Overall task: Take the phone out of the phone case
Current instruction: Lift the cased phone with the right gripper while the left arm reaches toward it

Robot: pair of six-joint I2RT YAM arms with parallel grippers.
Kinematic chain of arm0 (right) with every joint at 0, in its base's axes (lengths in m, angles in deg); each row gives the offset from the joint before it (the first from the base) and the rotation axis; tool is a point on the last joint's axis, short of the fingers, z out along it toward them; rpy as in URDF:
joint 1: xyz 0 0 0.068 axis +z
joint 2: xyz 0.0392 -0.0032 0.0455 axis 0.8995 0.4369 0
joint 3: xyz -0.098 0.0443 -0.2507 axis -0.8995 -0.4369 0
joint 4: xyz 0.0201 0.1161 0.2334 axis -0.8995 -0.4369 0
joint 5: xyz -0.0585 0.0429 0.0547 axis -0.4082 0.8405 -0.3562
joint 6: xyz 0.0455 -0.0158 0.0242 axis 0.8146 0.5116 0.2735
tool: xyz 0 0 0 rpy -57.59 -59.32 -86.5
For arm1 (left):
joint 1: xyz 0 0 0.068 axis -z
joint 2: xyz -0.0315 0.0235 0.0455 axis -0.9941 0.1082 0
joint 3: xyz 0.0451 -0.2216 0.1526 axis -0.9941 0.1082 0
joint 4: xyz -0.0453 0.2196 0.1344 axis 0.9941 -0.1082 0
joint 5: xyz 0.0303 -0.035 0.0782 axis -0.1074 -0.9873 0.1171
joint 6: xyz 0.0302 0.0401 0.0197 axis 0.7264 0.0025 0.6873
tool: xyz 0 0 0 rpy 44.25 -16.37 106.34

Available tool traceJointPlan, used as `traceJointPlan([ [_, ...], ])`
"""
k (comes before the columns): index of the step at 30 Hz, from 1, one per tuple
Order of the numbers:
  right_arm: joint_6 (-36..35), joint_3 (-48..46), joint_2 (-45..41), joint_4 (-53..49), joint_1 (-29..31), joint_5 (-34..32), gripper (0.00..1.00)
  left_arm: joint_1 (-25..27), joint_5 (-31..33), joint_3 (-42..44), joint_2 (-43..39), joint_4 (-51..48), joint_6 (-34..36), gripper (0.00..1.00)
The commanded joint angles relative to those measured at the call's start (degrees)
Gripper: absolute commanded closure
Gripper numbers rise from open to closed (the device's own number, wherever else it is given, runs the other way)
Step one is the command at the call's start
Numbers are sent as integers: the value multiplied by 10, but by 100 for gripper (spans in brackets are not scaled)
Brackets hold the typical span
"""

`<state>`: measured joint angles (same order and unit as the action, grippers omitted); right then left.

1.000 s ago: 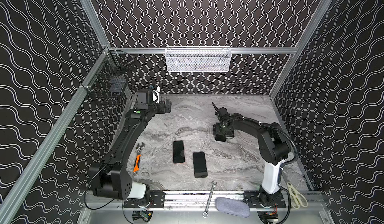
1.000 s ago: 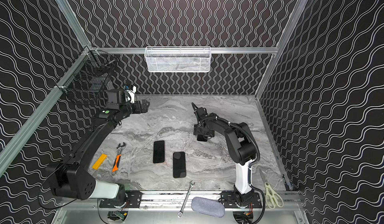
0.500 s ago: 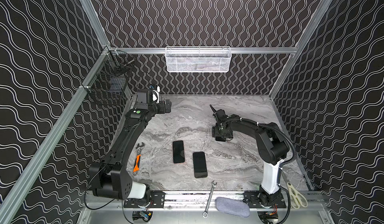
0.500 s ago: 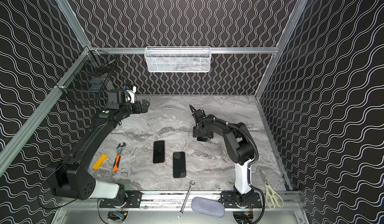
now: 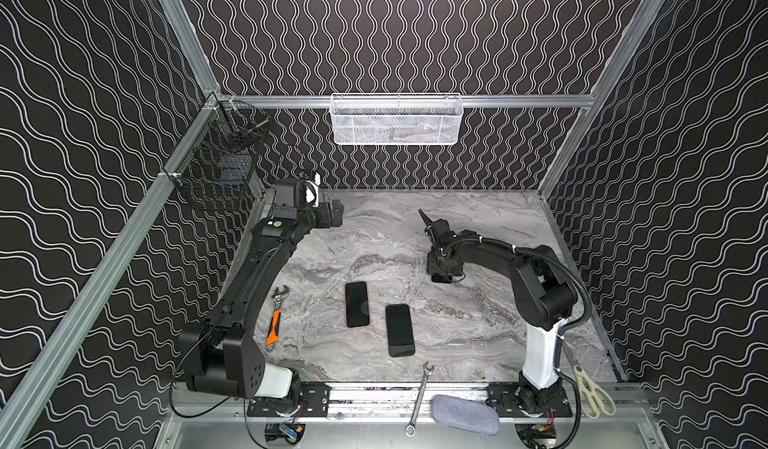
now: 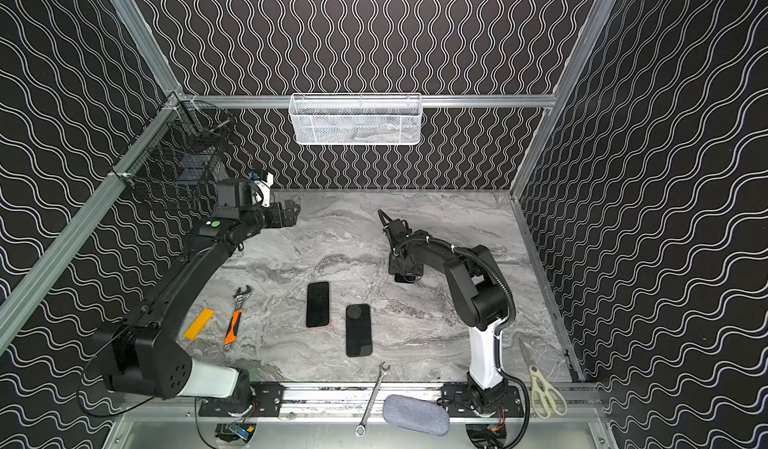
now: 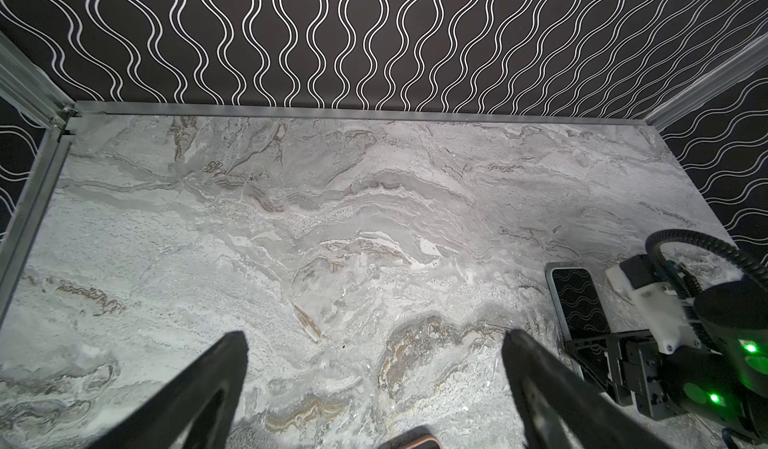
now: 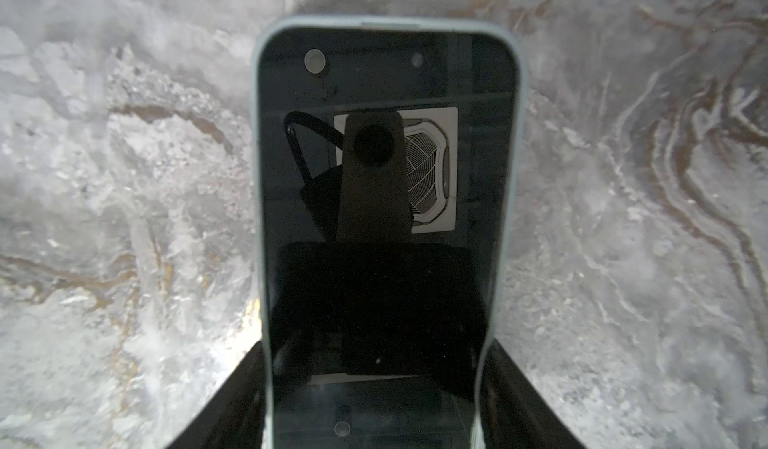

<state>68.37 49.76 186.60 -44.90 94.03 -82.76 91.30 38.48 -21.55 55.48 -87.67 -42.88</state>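
A black phone (image 8: 386, 72) in a pale grey-blue phone case (image 8: 517, 135) lies screen up on the marble table. My right gripper (image 8: 374, 368) points down over its near end, and its fingers (image 8: 245, 384) press both long sides of the case. In both top views this gripper (image 5: 442, 277) (image 6: 405, 274) hides most of the phone. The left wrist view shows the cased phone (image 7: 577, 301) lying flat. My left gripper (image 5: 336, 218) (image 7: 374, 355) hovers open at the back left, holding nothing.
Two other dark phones (image 5: 357, 304) (image 5: 400, 329) lie mid-table. An orange-handled adjustable wrench (image 5: 275, 318) and a yellow block (image 6: 199, 323) are at the left. A spanner (image 5: 419, 397), grey pouch (image 5: 463, 413) and scissors (image 5: 590, 388) lie along the front. Baskets (image 5: 397, 118) (image 5: 216, 168) hang on the walls.
My right gripper's fingers have closed in against the sides of the case, and the gripper shifted slightly. The left arm has not moved.
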Motion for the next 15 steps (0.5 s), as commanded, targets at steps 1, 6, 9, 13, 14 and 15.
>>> traceJointPlan([
  [1,-11,-15,11,-1,-1,27,46,-1,-7,1,6,17,-10,1],
  [6,-20,-30,0,18,-1,29,50,0,-14,1,13,17,-14,1],
  [9,-27,-30,-2,20,-2,28,50,0,-21,0,15,17,-16,1],
  [13,-30,-37,-12,33,-9,36,51,0,-28,-1,20,17,-21,1],
  [14,-31,-38,-14,36,-11,38,51,-1,-27,-1,20,17,-22,1],
  [15,-32,-37,-16,38,-12,41,52,0,-28,0,20,17,-23,1],
])
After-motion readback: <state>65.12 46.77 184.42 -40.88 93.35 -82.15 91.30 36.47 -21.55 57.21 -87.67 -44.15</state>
